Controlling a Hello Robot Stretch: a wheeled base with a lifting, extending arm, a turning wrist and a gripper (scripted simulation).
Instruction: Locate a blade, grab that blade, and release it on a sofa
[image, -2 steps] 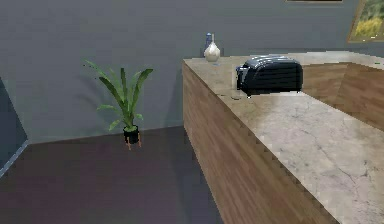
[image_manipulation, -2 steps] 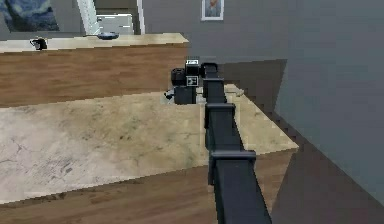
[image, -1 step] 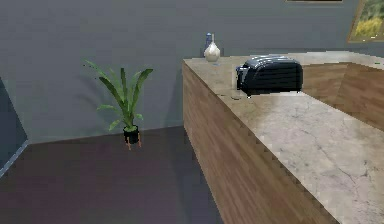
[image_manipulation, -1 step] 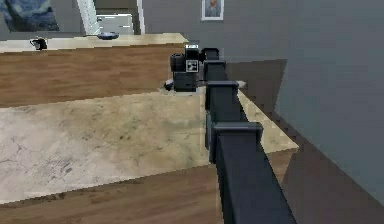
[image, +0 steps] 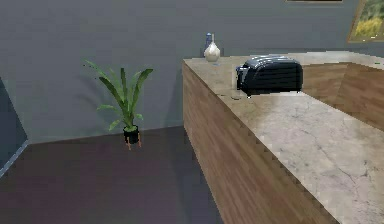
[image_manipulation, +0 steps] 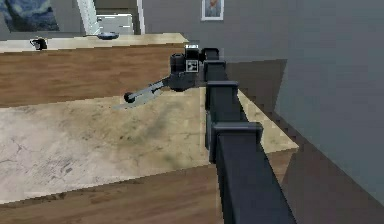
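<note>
Arm side view: thin-fingered claw (image_manipulation: 134, 97) against mottled stone countertop (image_manipulation: 80, 140); whether it holds anything is unclear.

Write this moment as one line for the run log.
arm: out over stone counter | gripper: above counter, cannot tell if holding anything | on counter: dark toaster, white vase | floor: potted plant

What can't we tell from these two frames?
- Arm side view: whether the gripper holds anything; the countertop lies right behind its far end.
- Arm side view: small dark thing on the far counter, too small to name.
- Arm side view: wall picture, cut off by the top edge.
- Forward view: framed picture, cut off at the top right corner.
</note>
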